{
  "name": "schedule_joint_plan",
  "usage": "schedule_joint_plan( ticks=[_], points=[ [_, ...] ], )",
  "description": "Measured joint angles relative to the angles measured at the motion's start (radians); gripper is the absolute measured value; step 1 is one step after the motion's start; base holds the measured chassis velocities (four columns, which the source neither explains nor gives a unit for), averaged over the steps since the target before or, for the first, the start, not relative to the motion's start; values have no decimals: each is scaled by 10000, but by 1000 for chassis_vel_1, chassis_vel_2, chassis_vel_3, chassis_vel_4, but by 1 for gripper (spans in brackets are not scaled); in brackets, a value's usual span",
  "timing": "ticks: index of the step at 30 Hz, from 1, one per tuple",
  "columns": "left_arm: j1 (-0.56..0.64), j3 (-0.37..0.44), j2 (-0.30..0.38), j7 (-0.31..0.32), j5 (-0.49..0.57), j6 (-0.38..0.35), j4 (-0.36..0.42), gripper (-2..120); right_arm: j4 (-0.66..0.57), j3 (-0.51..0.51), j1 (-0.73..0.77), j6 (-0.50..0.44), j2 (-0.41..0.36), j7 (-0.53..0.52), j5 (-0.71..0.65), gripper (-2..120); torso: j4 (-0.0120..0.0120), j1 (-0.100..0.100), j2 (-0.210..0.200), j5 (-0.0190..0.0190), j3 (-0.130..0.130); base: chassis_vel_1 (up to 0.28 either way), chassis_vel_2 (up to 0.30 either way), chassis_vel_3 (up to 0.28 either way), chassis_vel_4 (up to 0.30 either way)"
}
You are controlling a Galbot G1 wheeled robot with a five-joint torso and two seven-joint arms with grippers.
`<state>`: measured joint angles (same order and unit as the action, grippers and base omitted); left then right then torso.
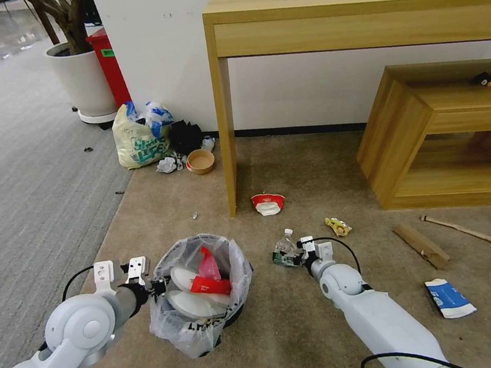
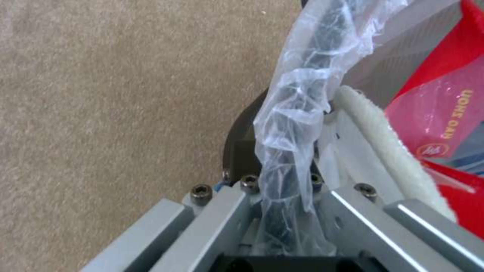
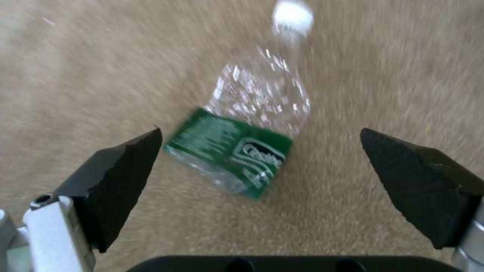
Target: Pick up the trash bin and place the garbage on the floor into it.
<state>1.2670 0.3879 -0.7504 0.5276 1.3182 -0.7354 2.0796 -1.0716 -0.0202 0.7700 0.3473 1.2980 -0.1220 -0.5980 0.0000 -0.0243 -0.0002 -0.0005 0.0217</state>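
On the floor [image 1: 307,340], head view: bin [image 1: 199,289] stands at front left, bag-lined, already holding white slippers [image 1: 194,296] and a red wrapper [image 1: 210,279].
Left gripper [image 1: 158,286]: at the bin's left rim, holding it.
Right gripper [image 1: 298,255]: low over the bottle [image 1: 286,248], just right of the bin.
Remaining litter: red-and-white pack [image 1: 268,203], yellow wrapper [image 1: 338,226], cardboard [image 1: 420,246], stick [image 1: 460,229], blue-white carton [image 1: 449,298], all well apart from the bin.
Left wrist view, left gripper [image 2: 287,196]: clamped on the bin [image 2: 292,166] rim and bag; grip looks secure.
Right wrist view, right gripper [image 3: 262,177]: jaws spread wide, one either side of the bottle [image 3: 242,139], not yet touching.
Bottle state: crushed, clear, green label, white cap pointing away from the gripper.
Procedure: lower until the pads flank the labelled section, then close gently; thin plastic may buckle or slip.
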Motion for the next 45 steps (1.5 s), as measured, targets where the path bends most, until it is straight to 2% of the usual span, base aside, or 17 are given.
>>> schedule_joint_plan(
  ticks=[6,19,23,29,31,32,34,37,44,45],
  points=[
    [10,-47,-62,-27,-37,0,-65,0,2025,154,-1070,84,701,327,-178,100,1,0,0,3,1,0,0,0,0],
    [-18,-21,-101,-240,-161,0,-164,0,3562,208,-1808,352,1398,628,-323,100,-1,0,0,0,0,0,0,0,0],
    [-16,-3,-103,-272,-174,0,-174,0,4020,179,-1957,146,1595,767,-204,99,-2,1,1,-2,-1,0,0,0,0],
    [4,38,-99,-349,-226,0,-186,0,4011,139,-1941,58,1599,787,-99,82,-7,2,2,-3,-2,0,0,0,0],
    [6,39,-99,-360,-238,0,-188,0,4003,139,-1936,55,1597,787,-91,82,-7,2,1,-3,-2,0,0,0,0],
    [11,40,-99,-384,-262,0,-190,0,3986,138,-1922,45,1591,789,-67,76,-7,2,2,-4,-2,0,0,0,0],
    [12,41,-99,-389,-268,0,-191,0,3981,136,-1917,40,1589,791,-60,72,-6,2,1,-5,-1,0,0,0,0],
    [19,43,-104,-444,-326,0,-193,0,3918,110,-1846,-15,1579,776,12,59,-6,2,2,-4,-2,0,0,0,0],
    [0,54,-92,-487,-337,0,-191,0,3820,76,-1742,-147,1520,724,242,43,-5,2,2,-1,-1,0,0,0,0],
    [15,55,-109,-496,-354,0,-189,0,3808,80,-1717,-212,1505,725,323,36,6,2,2,6,0,0,0,0,0]
  ],
)
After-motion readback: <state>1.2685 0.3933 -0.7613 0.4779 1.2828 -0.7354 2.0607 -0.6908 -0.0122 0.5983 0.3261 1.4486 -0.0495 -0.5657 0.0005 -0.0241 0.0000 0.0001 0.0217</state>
